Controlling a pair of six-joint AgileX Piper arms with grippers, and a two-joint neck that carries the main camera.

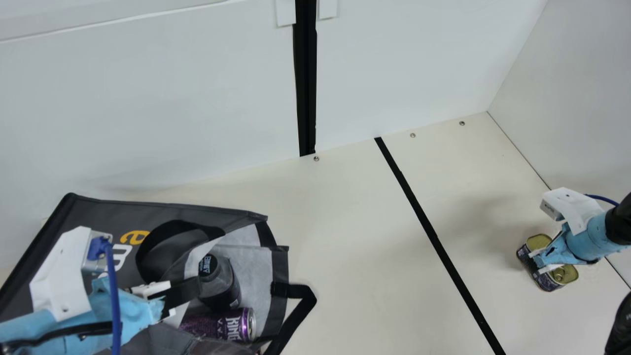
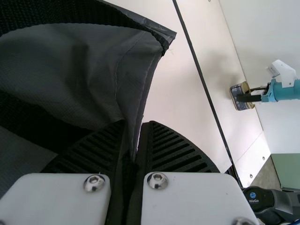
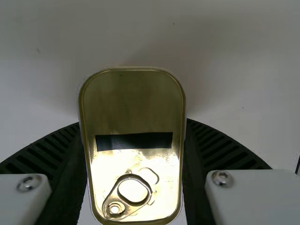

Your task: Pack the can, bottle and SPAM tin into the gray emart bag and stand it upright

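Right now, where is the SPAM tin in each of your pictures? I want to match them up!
Main view: the SPAM tin is low down on the right side, past the black stripe.
Left wrist view: the tin is small and far off, across the stripe.
Right wrist view: the tin is big and close, with its ring pull showing.
Shared landmark: my right hand, holding the tin.

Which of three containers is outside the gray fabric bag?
The gold-lidded rectangular metal tin, between the right jaws; the dark bottle and purple metal can lie in the bag.
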